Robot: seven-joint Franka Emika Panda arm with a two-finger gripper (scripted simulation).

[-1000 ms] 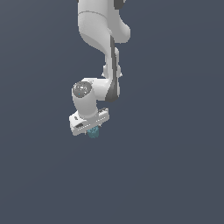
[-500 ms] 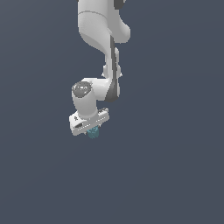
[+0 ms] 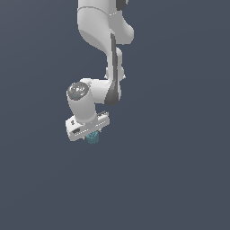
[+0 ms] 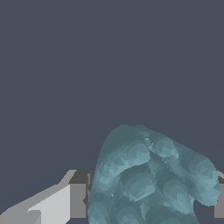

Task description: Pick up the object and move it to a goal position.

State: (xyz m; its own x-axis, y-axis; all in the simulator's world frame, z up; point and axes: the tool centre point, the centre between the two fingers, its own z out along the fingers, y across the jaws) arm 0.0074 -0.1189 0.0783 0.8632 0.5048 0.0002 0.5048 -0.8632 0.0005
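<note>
One robot arm [image 3: 108, 54], one gripper [image 3: 91, 135], one teal lump [image 3: 93, 138].

The white arm [image 3: 110, 67] hangs down, its claw [image 3: 92, 136] apparently clamped on something.

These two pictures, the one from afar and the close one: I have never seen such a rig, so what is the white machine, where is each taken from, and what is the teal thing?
Both pictures are a simulator's renders, not photographs. The white jointed machine is a robot arm. The exterior view comes from a camera off the arm and shows it reaching down over a plain dark grey surface. At its lower end sits the hand, its grasping part. The wrist view comes from a camera on the arm's wrist, so it looks past the hand at close range. The teal, mottled lump that fills much of that picture is the object to be moved. It sits between the hand's fingers, which appear to be shut on it. Nothing else shows on the surface.
</note>
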